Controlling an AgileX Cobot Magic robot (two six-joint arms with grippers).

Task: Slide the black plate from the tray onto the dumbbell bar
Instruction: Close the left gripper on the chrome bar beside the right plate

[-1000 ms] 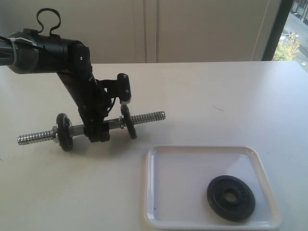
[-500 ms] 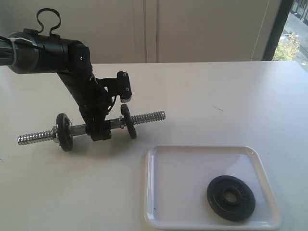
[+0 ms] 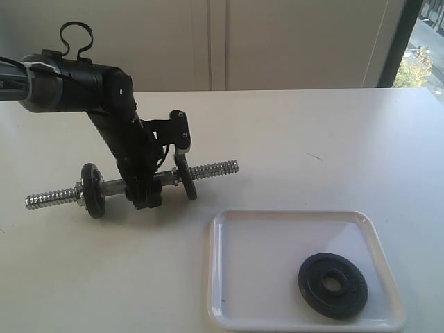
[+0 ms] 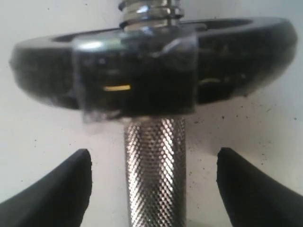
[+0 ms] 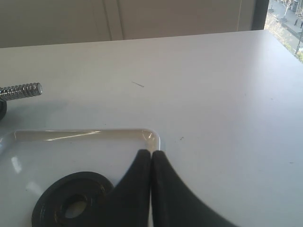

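Evidently the bracing step is in hand: the left gripper (image 4: 154,155) straddles the dumbbell bar (image 3: 208,169), far left, jaws wide, while the black plate (image 3: 313,283) lies flat in the tray (image 3: 291,214), near right, where the closed right gripper (image 5: 151,158) must open to grasp it.

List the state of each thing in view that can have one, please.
Black plate: lying flat in the tray, not on the bar.
Tray: on the table, holding only the plate.
Dumbbell bar: lying on the table, a smaller disc toward each end.
Left gripper: open, fingers either side of the bar's knurled middle.
Right gripper: shut, holding nothing.
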